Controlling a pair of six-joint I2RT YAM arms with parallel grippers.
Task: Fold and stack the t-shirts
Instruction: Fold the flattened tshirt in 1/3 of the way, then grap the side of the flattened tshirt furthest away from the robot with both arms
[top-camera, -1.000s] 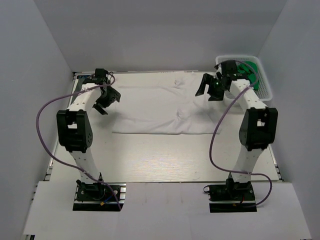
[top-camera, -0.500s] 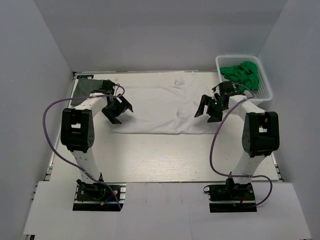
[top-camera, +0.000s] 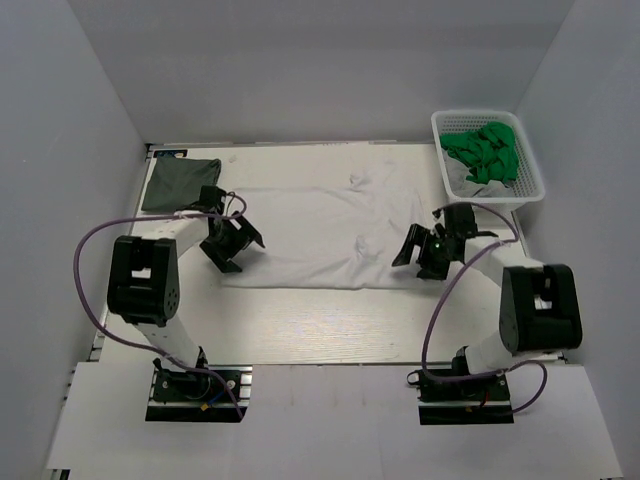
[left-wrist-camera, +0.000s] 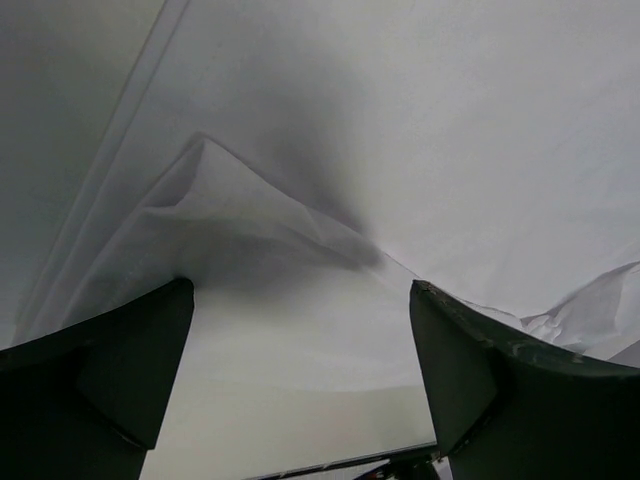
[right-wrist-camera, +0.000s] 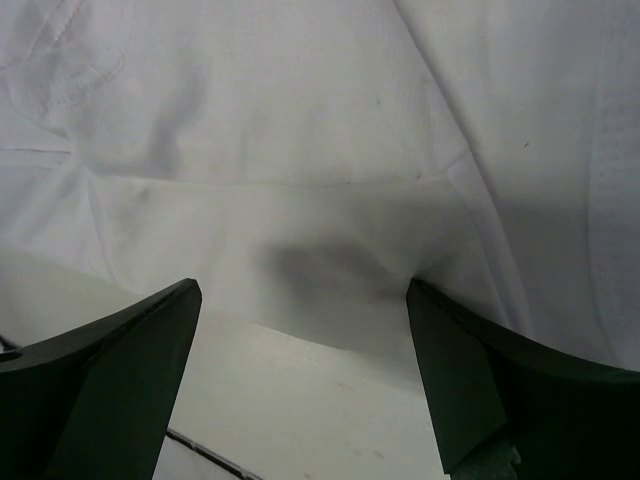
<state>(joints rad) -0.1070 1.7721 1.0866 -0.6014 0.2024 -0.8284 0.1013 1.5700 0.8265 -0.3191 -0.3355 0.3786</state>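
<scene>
T-shirts (top-camera: 300, 200) are at two different stages on the surface (top-camera: 330, 320). The dark grey-green t-shirt (top-camera: 180, 184) lies as a compact folded bundle in the far left corner, apart from both arms, so its fold looks finished. The white t-shirt (top-camera: 330, 235) is spread wide across the middle, with a few wrinkles right of centre, and its near hem runs left to right.

The left end effector (top-camera: 235, 248) hangs over the near left corner of the white cloth with its fingers spread wide and nothing between them. Its wrist camera shows a raised point of fabric just ahead of the gap. The right end effector (top-camera: 418, 255) hovers over the near right part of the hem, likewise released and empty, with the cloth edge lying across its gap.

Judged from this, roughly half the work is left. The white shirt needs gripping at both near corners, folding down to a similar size and setting on the dark one. A white basket (top-camera: 530, 172) at the far right holds bright green cloth (top-camera: 485, 150); whether that belongs to the job cannot be told.
</scene>
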